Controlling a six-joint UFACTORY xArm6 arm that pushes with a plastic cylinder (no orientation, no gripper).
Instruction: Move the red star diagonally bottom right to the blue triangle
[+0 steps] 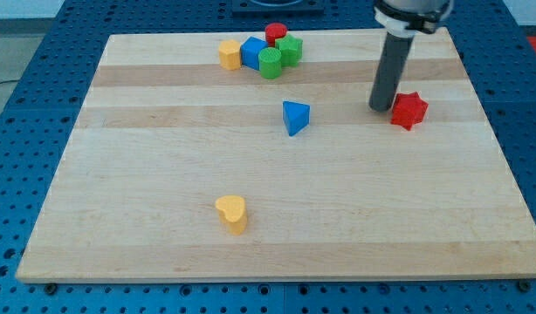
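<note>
Hand you cannot see; my tip (381, 108) stands just beside the red star (408, 110), toward the blue triangle (295, 117) at the view's left.

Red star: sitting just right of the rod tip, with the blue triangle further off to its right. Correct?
Not quite. The camera view shows the red star just to the view's right of my tip, as you say, but the blue triangle lies to the star's left, beyond the tip, near the middle of the board, not to its right.
</note>
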